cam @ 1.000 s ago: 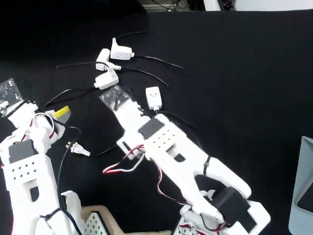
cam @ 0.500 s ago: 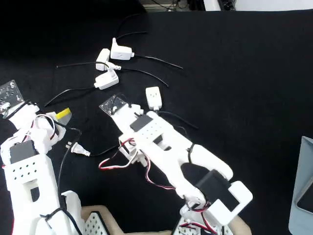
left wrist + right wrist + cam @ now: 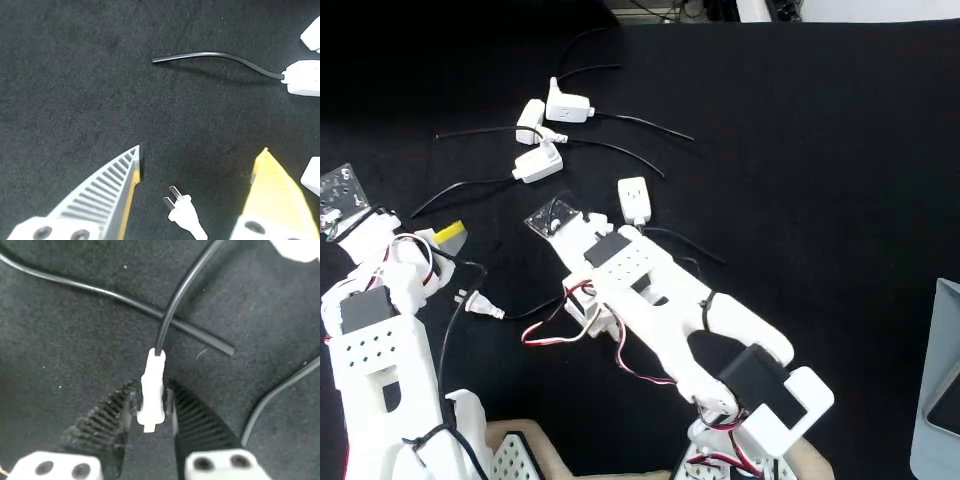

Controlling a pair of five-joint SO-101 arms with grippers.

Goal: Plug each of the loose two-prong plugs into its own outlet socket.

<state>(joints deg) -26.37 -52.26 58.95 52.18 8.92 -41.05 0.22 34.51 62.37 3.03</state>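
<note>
While the right gripper (image 3: pixel 151 401) is clamping a white two-prong plug (image 3: pixel 154 374) by its body, probably for steering toward the outlet socket (image 3: pixel 634 200) centre-left, the left gripper (image 3: pixel 201 149) is hanging wide open over a second loose plug (image 3: pixel 182 214).

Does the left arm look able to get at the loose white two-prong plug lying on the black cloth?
Likely yes. The left gripper is open above the black cloth, and the white two-prong plug lies uncovered between its grey and yellow fingers, with nothing blocking the way down.
</note>
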